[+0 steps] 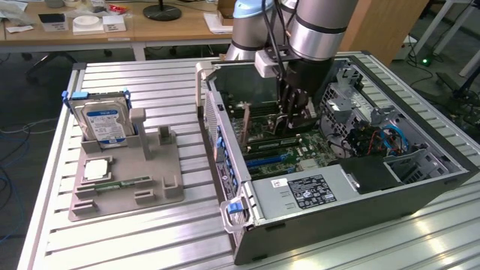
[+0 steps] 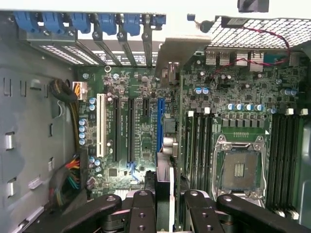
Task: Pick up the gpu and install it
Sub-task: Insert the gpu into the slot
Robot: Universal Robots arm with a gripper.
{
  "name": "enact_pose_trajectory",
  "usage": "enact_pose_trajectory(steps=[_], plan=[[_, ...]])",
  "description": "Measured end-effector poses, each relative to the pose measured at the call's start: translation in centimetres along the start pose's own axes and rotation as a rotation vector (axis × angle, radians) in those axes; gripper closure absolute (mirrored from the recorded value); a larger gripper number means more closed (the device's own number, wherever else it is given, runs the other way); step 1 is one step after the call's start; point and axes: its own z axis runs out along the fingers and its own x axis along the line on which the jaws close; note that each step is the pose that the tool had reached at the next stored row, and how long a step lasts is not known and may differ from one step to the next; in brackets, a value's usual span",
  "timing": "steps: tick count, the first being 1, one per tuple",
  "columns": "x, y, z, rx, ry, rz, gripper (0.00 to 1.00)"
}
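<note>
From the exterior view, my gripper (image 1: 294, 115) is down inside the open computer case (image 1: 420, 185), with the hard drive (image 1: 105, 124) well away at nine o'clock. In the wrist view, my fingers (image 2: 141, 208) are clamped on the gpu (image 2: 165, 167), which stands edge-on over the motherboard (image 2: 131, 121), just beside the blue slot (image 2: 160, 126).
</note>
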Motion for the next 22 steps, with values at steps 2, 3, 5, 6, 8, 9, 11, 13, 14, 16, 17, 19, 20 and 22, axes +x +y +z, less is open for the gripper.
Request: enact_pose_trajectory(steps=[2, 3, 5, 6, 8, 9, 11, 13, 14, 16, 17, 19, 20, 22], plan=[[0.0, 0.17, 0.25, 0.0, 0.0, 0.0, 0.73], [0.0, 0.18, 0.37, -0.0001, 0.0, 0.0, 0.73], [0.2, 0.19, 0.5, -0.0001, 0.0001, 0.0, 0.73], [0.4, 0.2, 0.56, 0.0, 0.0, 0.0, 0.73], [0.6, 0.21, 0.72, 0.0, -0.0003, 0.0, 0.73], [0.6, 0.27, 0.86, 0.0001, -0.0002, 0.0, 0.73], [0.6, 0.33, 1.15, -0.0003, 0.0, 0.0, 0.73], [0.6, 0.35, 1.5, -0.0004, 0.0, 0.0, 0.73], [0.6, 0.37, 1.67, -0.0005, 0.0, 0.0, 0.73], [0.6, 0.51, 1.98, -0.0004, -0.0001, 0.0, 0.73], [0.6, 0.63, 2.08, -0.0005, 0.0, 0.0, 0.73], [0.6, 0.81, 2.28, -0.0005, -0.0001, 0.0, 0.73], [0.6, 0.82, 2.39, -0.0004, 0.0, 0.0, 0.73], [0.6, 0.82, 2.65, -0.0004, -0.0001, 0.0, 0.73]])
